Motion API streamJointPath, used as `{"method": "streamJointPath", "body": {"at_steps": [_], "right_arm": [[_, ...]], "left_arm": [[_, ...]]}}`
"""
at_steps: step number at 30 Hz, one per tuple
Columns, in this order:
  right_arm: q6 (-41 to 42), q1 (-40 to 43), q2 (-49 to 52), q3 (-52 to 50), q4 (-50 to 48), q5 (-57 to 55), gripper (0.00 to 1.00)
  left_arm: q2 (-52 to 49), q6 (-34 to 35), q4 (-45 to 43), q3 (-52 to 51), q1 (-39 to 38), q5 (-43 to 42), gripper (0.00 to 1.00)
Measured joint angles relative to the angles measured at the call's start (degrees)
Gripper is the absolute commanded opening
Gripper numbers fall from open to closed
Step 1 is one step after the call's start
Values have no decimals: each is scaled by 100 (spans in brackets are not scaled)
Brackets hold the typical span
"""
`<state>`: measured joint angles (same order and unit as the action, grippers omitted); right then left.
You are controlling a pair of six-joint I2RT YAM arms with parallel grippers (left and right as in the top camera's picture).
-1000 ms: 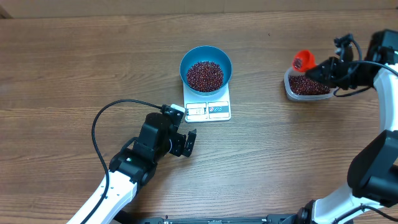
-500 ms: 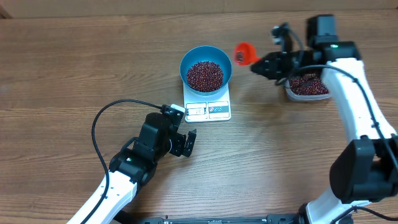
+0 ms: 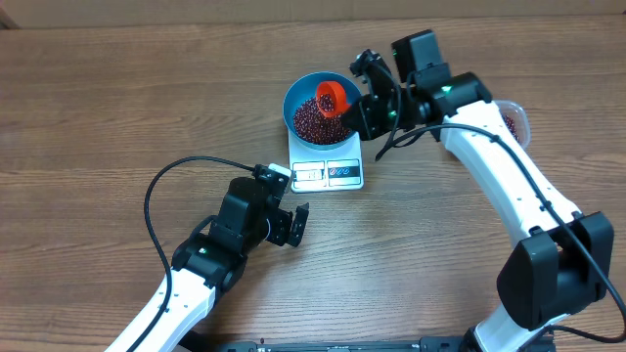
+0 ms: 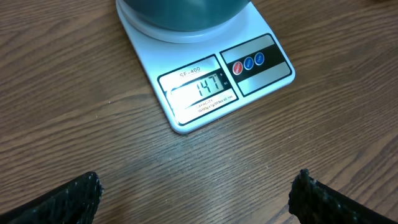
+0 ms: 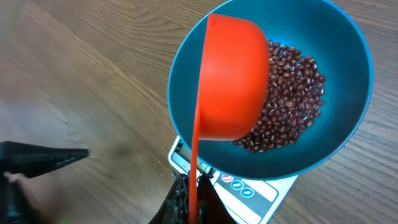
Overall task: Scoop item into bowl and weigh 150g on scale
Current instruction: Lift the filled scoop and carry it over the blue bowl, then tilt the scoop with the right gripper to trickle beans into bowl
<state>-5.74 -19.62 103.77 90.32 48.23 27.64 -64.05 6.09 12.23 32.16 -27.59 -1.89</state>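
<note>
Red plastic, the scoop (image 5: 230,81) was clamped by its handle in the closed jaws of the right gripper (image 5: 189,202), its cup just ahead of them, over the beans (image 5: 292,93) heaped in the blue bowl (image 5: 348,124). The bowl sat on the white scale (image 4: 205,81), ahead of the left gripper (image 4: 196,196), whose jaws stood wide apart and empty; the display read 147.

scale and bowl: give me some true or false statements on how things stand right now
1. The bowl sits on the scale. True.
2. The display reads 150. False: it reads 147.
3. The bowl is empty. False: it holds beans.
4. The scoop hangs over the bowl. True.
5. The left fingers are open with nothing between them. True.
</note>
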Motion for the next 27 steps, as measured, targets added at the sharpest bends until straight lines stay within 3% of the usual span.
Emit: {"method": "streamJointPath", "body": {"at_steps": [10,27], "right_arm": [[-22,-345,0,0,-122,-1152,4],[-476,-588,0,0,-225,-2009,4]], "left_arm": [[0,0,0,0,0,0,100],[0,0,0,0,0,0,99]]}}
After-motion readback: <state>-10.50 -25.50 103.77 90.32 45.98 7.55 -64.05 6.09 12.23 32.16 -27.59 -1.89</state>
